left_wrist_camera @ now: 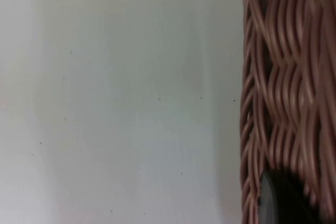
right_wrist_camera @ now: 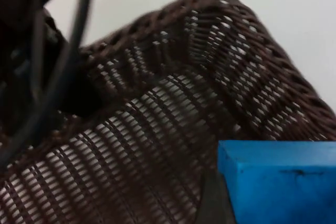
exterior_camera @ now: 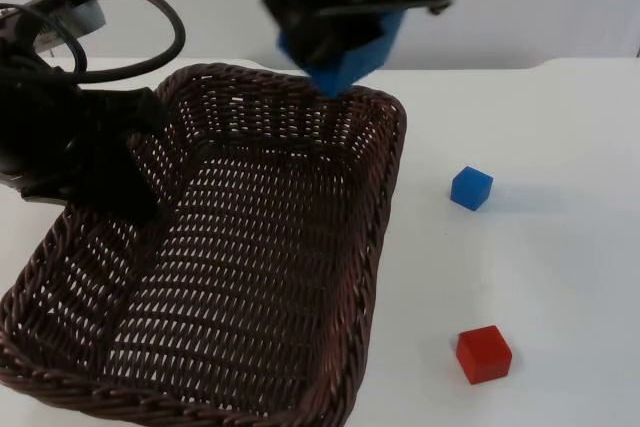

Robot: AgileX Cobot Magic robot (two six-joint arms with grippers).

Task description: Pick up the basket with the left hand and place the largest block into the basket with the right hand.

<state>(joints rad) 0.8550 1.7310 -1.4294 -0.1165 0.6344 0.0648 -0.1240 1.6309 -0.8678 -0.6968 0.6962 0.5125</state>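
Top view: the left gripper has its fingers clamped on the left rim of the brown wicker basket, standing on the desk; the right gripper grips the large blue block above the far rim. A small blue cube and a red cube sit on the white desk.
Left wrist view: woven basket wall beside a fingertip.
Right wrist view: large blue block over the basket floor.
Progress: basket held, block carried; release remains.
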